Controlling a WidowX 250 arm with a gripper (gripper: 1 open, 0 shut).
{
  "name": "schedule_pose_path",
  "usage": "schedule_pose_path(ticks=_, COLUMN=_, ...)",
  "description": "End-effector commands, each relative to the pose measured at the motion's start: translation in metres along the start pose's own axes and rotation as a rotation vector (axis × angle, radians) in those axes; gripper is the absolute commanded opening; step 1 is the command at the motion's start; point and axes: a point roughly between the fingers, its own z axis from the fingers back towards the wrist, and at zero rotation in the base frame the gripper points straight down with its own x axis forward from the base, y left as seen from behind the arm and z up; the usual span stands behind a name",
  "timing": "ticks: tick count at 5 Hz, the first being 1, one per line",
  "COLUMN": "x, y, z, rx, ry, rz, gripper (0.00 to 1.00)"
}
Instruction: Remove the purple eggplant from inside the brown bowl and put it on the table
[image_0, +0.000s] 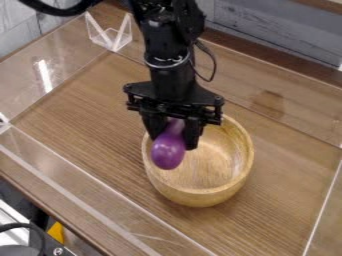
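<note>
The purple eggplant (167, 151) is being held by its upper end in the clenched fingers (177, 128), hanging over the brown bowl's (227, 178) left rim. Being glossy, light and rigid, it is judged slippery. The surface (80, 120) is lying alongside.

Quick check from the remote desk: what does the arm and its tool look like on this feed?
The arm is all black, a blocky column of joints with black cables looping beside it. Its tool is black too: a wide crossbar carrying two slim straight fingers. No markings are legible.
</note>
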Motion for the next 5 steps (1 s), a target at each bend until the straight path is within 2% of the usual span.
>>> schedule_pose_path(ticks=1, x=0.0046, y=-0.006, z=0.0065, rx=-0.001, ry=-0.047, rz=-0.016, gripper=0.0)
schedule_pose_path(ticks=2, x=0.0042, y=-0.0083, z=0.0043, rx=0.006, ry=-0.05, rz=-0.021, gripper=0.0)
schedule_pose_path(ticks=3, x=0.0039, y=-0.0099, z=0.0023, rx=0.013, ry=-0.052, rz=-0.023, gripper=1.0)
schedule_pose_path(ticks=5, x=0.0063, y=-0.0119, z=-0.0014, rx=0.018, ry=-0.051, rz=-0.019, gripper=1.0)
